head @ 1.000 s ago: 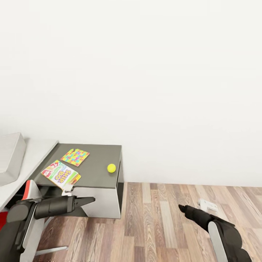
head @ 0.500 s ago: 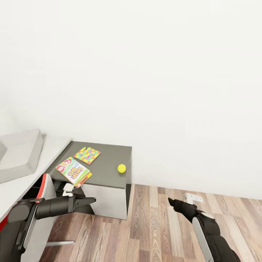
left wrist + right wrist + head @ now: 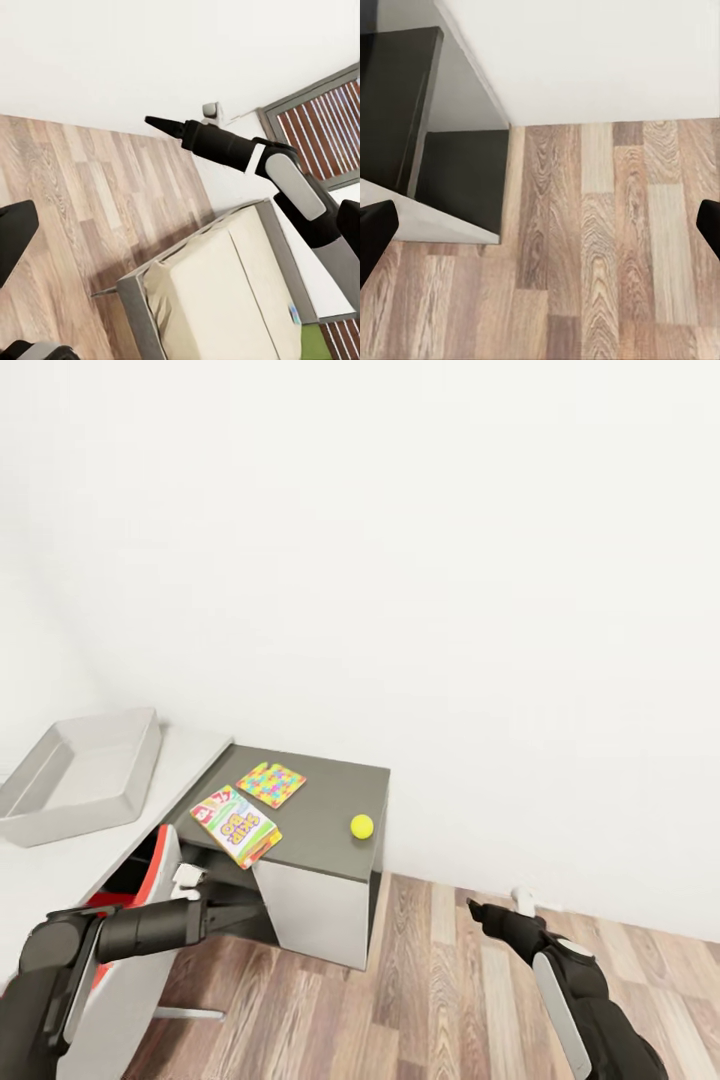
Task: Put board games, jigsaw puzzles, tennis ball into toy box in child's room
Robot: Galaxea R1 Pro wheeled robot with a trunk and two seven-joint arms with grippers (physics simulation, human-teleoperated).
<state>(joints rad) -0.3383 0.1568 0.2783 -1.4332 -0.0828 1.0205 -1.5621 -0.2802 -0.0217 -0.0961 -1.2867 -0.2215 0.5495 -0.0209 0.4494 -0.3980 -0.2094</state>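
The toy box (image 3: 80,775), a shallow light-grey tray, stands on the pale top of the table (image 3: 50,865) at the left. On the table's lower dark grey section (image 3: 320,840) lie a SKIP-BO board game (image 3: 237,826), a jigsaw puzzle (image 3: 271,784) and the tennis ball (image 3: 362,825). My left gripper (image 3: 245,910) hangs open in front of that section, below its top. Over the wood floor, my right gripper (image 3: 478,909) is open and holds nothing; its fingers (image 3: 375,229) stand wide apart. The bed (image 3: 225,292) appears in the left wrist view.
A red and white chair (image 3: 135,880) is tucked under the table beside my left arm. Wood-plank floor (image 3: 420,980) stretches right of the cabinet up to the white wall. A small white fitting (image 3: 522,900) sits on my right arm, by its gripper.
The camera has swung left, so the table and its toys have slid right in the picture and the whole toy box has come into sight. My left arm keeps its pose, while my right arm has shifted a little up and to the left.
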